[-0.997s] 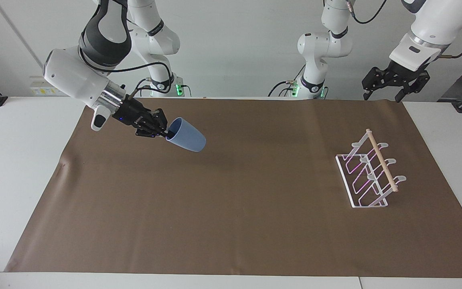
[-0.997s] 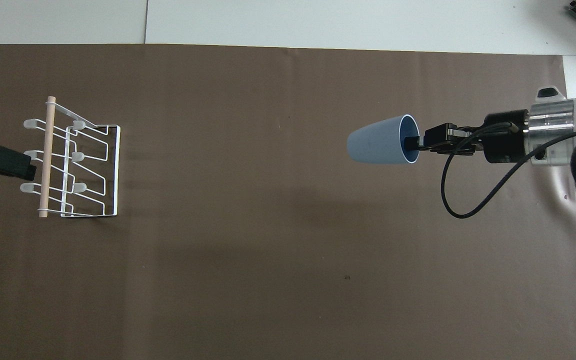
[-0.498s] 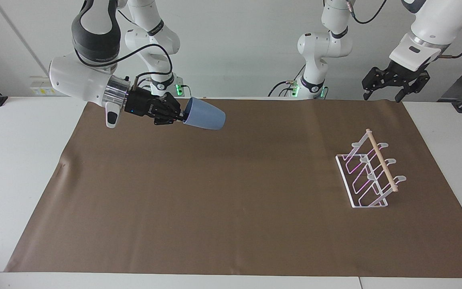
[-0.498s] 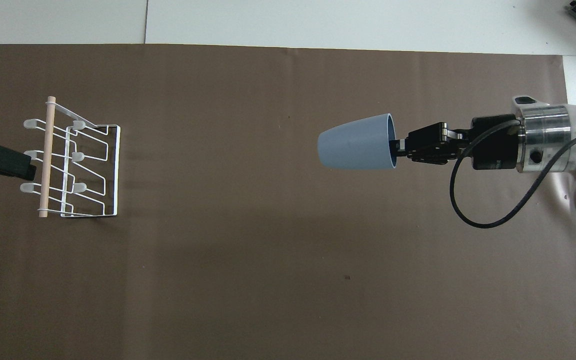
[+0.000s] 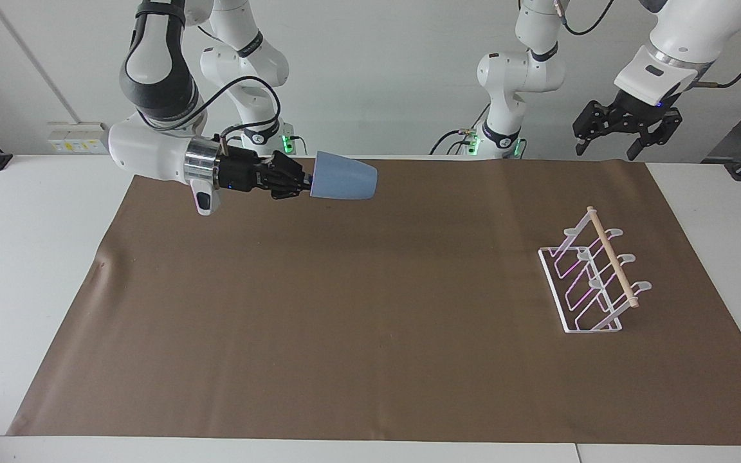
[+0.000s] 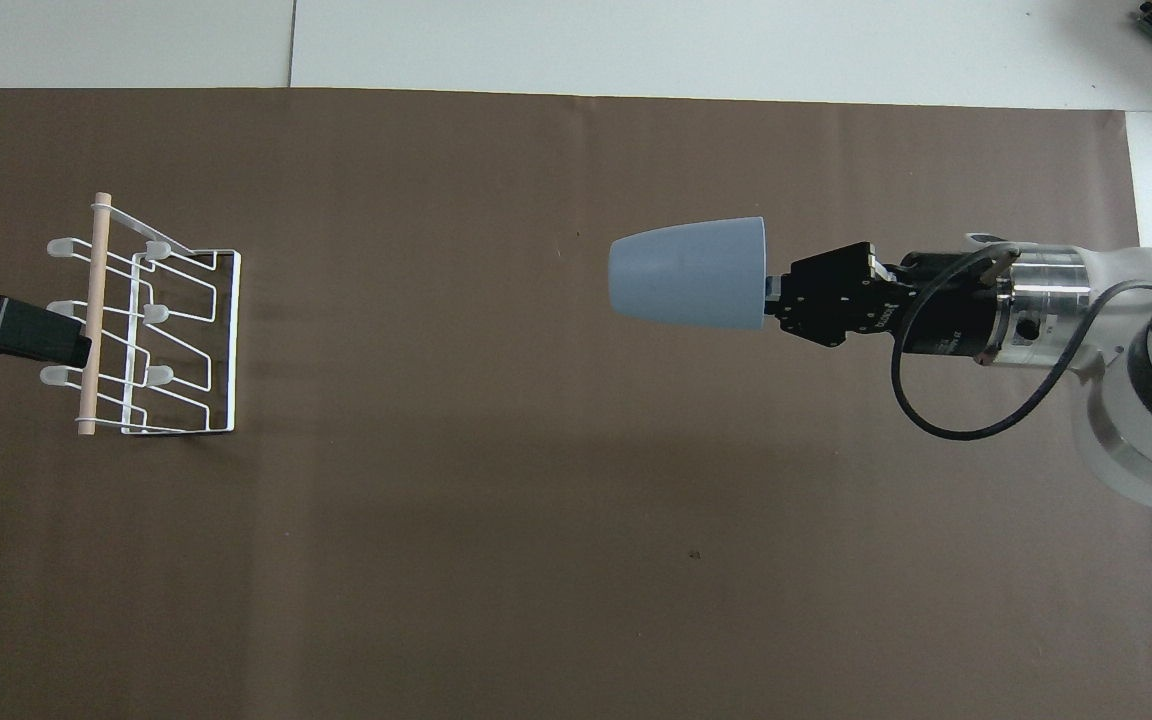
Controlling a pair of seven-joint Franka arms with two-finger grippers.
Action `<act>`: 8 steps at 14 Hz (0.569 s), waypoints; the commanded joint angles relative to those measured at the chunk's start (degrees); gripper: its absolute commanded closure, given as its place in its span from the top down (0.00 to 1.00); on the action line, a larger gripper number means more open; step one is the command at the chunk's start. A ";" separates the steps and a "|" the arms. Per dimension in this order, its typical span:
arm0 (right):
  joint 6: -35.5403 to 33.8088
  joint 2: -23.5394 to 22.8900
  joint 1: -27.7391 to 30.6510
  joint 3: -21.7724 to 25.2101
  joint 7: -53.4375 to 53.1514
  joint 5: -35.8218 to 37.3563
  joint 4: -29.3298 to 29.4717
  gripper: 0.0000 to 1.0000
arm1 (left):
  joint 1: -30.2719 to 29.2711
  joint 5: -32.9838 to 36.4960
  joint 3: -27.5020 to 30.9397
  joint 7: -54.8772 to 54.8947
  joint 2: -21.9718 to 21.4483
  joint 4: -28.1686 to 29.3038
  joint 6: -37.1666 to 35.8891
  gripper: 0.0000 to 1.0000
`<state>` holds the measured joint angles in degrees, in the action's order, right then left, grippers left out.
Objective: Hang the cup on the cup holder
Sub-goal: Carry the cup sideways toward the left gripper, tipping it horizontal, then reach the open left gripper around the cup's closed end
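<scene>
My right gripper (image 5: 306, 182) is up in the air with its jaws clamped on the rim of the cup (image 5: 345, 184), and I'm holding that cup on its side, rim toward my wrist, base pointing toward the rack (image 5: 592, 276). The cup hangs over the brown mat (image 5: 357, 334), well apart from the rack, on the right arm's end of the table. The rack stands on the mat toward the left arm's end, wooden dowel (image 5: 612, 257) along its top, wire loops slanting down to its base. No part of the cup touches the rack.

My left gripper (image 5: 624, 125) waits raised, jaws spread apart and holding nothing. From overhead its tip (image 6: 11, 328) shows just beside the rack's dowel, but in the facing view it is clearly high above the rack, touching nothing.
</scene>
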<state>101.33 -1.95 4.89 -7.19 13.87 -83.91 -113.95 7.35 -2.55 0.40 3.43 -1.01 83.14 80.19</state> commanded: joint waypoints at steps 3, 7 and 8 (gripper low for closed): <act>3.25 1.51 -4.53 -0.19 4.76 -7.31 -3.56 0.00 | 1.78 -6.58 -0.66 -7.27 -1.19 1.85 0.58 1.00; 6.07 1.51 -6.65 -0.28 4.85 -8.55 -3.47 0.00 | 3.01 -15.62 -1.62 -26.05 -0.66 1.76 4.70 1.00; 5.98 1.51 -6.74 -0.28 4.76 -9.25 -3.56 0.00 | 3.45 -17.29 -1.89 -31.32 -0.58 1.85 5.49 1.00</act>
<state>106.50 -1.94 -2.02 -7.24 17.04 -90.59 -115.79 9.36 -17.06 -1.46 -19.40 -0.93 83.46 83.05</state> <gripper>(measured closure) 0.956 0.000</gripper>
